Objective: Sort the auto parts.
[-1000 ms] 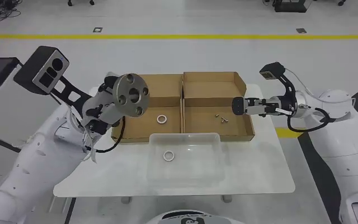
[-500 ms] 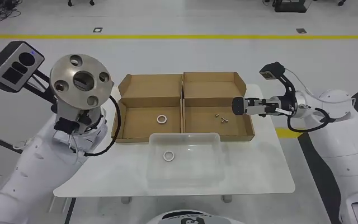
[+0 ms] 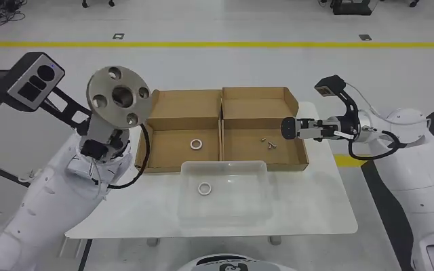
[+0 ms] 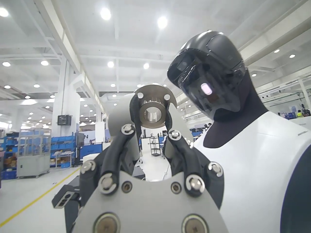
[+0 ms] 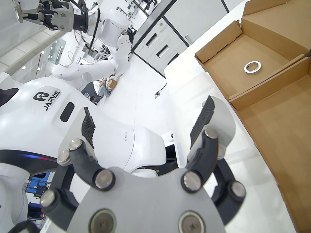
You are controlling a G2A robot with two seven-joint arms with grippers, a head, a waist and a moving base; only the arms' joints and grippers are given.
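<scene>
I log: pale grey floor [image 3: 224, 20], yellow line [image 3: 271, 45] beyond white table [image 3: 319, 203]. Round ceiling lights [image 4: 105, 13] on; white column [image 4: 63, 93], blue bin racks [image 4: 60, 146]. Drawer cabinet [image 5: 170, 35] near table.

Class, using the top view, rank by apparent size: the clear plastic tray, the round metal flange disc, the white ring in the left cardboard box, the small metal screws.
1. clear plastic tray
2. round metal flange disc, held nearer the camera, so enlarged
3. white ring
4. small metal screws, close behind

Bright overhead ceiling lamps [image 4: 105, 13]; faint, soft shadows.
</scene>
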